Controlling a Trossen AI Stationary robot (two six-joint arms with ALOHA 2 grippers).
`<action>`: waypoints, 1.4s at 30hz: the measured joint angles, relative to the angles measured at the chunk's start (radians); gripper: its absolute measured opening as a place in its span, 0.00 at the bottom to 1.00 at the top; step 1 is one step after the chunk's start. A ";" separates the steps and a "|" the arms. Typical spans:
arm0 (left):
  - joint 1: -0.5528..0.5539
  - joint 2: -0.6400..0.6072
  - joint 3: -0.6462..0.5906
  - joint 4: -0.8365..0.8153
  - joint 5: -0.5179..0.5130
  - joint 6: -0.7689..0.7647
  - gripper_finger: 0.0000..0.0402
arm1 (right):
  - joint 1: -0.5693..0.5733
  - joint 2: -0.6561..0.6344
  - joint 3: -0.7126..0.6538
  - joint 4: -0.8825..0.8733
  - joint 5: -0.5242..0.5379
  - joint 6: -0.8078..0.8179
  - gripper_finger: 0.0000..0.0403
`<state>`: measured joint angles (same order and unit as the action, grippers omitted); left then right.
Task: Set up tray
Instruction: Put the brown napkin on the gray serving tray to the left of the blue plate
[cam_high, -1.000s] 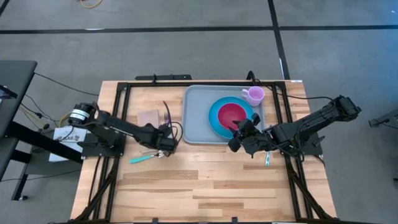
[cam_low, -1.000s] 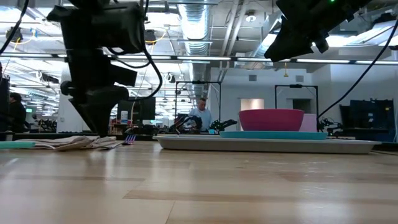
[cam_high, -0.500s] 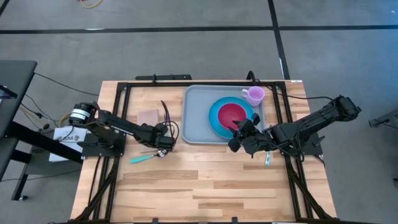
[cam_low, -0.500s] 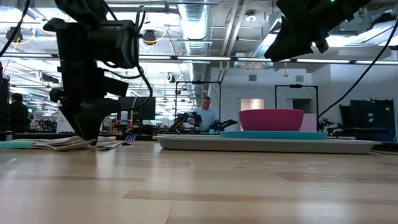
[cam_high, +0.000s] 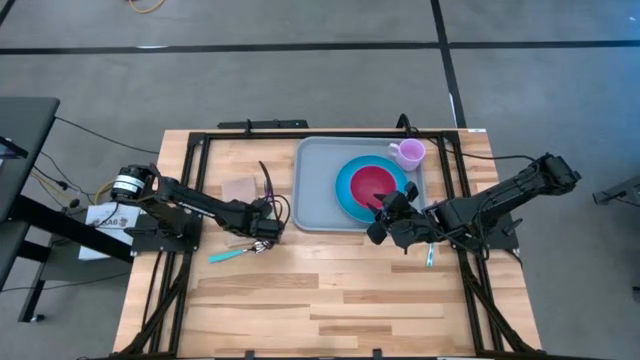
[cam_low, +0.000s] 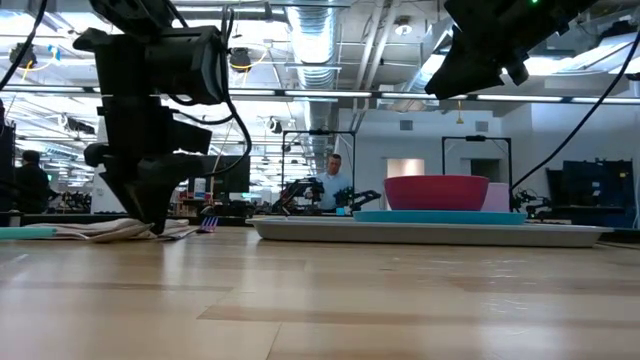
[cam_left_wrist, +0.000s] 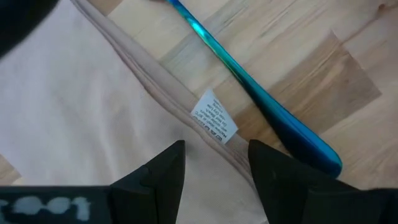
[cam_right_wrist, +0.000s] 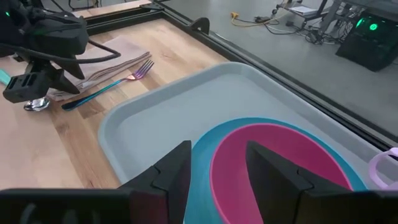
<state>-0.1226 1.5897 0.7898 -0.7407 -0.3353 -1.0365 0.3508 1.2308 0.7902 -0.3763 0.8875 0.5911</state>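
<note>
A: Grey-blue tray (cam_high: 315, 185), where's it at?

B: Far half of the table, roughly centre, flat on the wood. Wide rectangle w/ rounded corners and a low rim. Its left part is bare.

A: What's loaded?

B: Round blue plate (cam_high: 343, 192) on its right part, magenta bowl (cam_high: 373, 183) on the plate, lilac mug (cam_high: 408, 153) in the tray's far right corner. No cutlery or cloth on it yet.

A: Anything moved in the last sec?

B: Only the left gripper (cam_high: 262, 230). It slid a bit away from the tray, then came partway back. Now it's down low at the beige napkin (cam_high: 238, 189), at the edge nearer the tray. Fingers apart, nothing between them. Wrist cam shows the napkin hem w/ its white label right under the gap, and a blue utensil handle (cam_left_wrist: 267, 106) just beside it.

A: Right arm?

B: Right gripper (cam_high: 385, 220) hasn't budged. Hangs over the tray's near right edge by the plate, fingers apart, empty.

A: So what does that mean for the job?

B: My read: the left arm is lining up a pick on the napkin or the cutlery next to it, not committed yet. Plate, bowl, mug look done; napkin, fork (cam_right_wrist: 118, 81) and the teal-handled piece (cam_high: 228, 255) are left of the tray, still to go.
</note>
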 joint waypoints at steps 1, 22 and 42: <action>0.000 0.000 0.000 0.000 0.005 -0.007 0.42 | 0.000 0.000 0.000 0.000 0.000 0.000 0.37; -0.008 -0.001 -0.001 0.052 0.019 -0.049 0.42 | 0.000 0.000 0.000 0.000 0.000 0.000 0.37; -0.107 -0.004 -0.077 0.052 -0.017 -0.099 0.39 | 0.000 0.000 0.000 0.000 0.000 0.001 0.37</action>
<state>-0.2301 1.5852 0.7128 -0.6891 -0.3525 -1.1360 0.3508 1.2312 0.7902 -0.3763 0.8875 0.5924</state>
